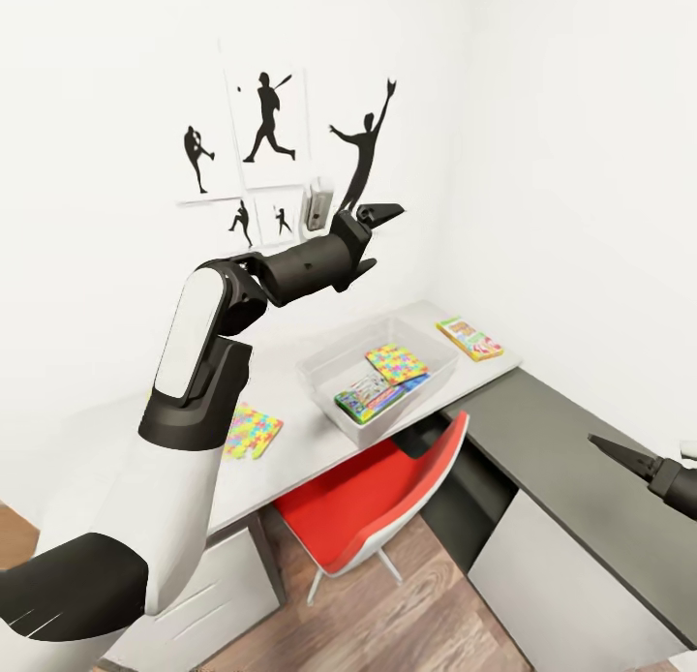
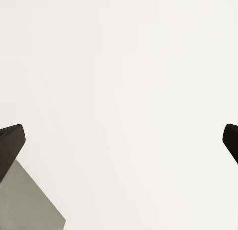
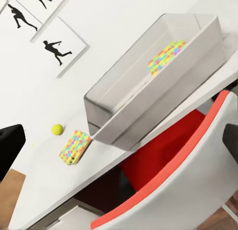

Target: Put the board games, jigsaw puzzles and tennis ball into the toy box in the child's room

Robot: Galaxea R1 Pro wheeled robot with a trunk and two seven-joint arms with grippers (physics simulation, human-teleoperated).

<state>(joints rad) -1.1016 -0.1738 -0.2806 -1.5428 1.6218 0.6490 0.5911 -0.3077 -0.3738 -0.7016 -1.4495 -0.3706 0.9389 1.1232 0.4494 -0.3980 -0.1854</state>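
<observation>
Your left tool hangs wide and empty above the toy box. At 9 o'clock of it, take the flat, light, stiff jigsaw puzzle by its edge.

**No legible text**

Nothing readable anywhere. Bright printed covers on the board game lying on the table and on the boxes inside the toy box, yet too small and blurred to make out. Only black athlete silhouettes on the wall posters, without letters or numbers.
</observation>
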